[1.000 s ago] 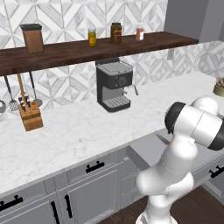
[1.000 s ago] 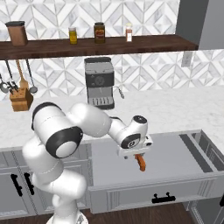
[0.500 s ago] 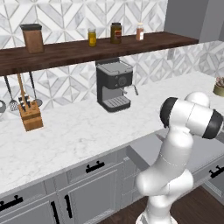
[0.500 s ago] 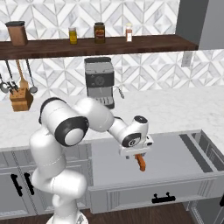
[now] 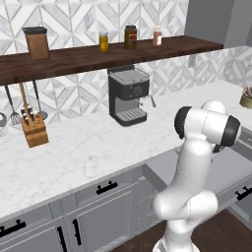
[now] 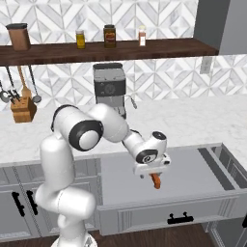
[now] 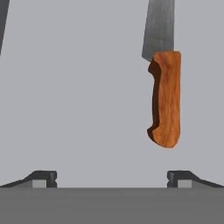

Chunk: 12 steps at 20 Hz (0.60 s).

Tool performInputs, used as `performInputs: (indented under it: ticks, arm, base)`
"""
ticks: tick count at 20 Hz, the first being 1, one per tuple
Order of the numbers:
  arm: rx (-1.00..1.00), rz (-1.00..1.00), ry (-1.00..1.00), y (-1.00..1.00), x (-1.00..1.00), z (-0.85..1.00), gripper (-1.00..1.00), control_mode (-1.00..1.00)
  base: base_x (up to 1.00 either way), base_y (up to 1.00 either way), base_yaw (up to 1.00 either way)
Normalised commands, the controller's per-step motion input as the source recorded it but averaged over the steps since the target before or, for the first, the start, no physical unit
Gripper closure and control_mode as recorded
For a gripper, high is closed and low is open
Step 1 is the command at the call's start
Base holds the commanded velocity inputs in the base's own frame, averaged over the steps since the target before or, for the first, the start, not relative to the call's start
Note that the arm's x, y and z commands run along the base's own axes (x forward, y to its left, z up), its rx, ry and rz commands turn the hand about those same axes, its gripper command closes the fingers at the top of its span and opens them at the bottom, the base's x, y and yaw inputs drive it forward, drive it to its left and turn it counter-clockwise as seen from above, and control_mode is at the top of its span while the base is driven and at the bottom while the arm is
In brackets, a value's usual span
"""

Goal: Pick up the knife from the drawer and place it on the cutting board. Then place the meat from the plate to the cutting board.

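My two small dark fingers [image 7: 43, 177] stand wide apart and hold nothing. My gripper [image 6: 152, 170] hangs low over the wide, shallow grey drawer [image 6: 193, 176], which is pulled out from under the desk. The small knife [image 7: 165, 74] lies flat on the smooth grey floor of the drawer, just beyond my fingers and nearer to the right one. Its bright orange handle has a wavy, rounded outline and points toward me; its short grey blade is flat and dull and points away. Behind the drawer is the white marble desk [image 6: 202, 118] with a dark coffee machine [image 6: 109, 89] and a wooden knife block [image 6: 23, 109].
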Motion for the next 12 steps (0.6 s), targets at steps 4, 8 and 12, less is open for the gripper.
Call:
performInputs:
  ticks: [4, 8, 12]
  arm:
    - [0.00, 0.00, 0.04, -0.07, 0.16, -0.21, -1.00, -1.00]
    - [0.00, 0.00, 0.05, -0.07, 0.16, -0.22, -1.00, -1.00]
    - [0.00, 0.00, 0.04, -0.06, 0.12, -0.21, -1.00, -1.00]
  base:
    - [0.00, 0.00, 0.00]
    - [0.00, 0.00, 0.00]
    - [0.00, 0.00, 0.00]
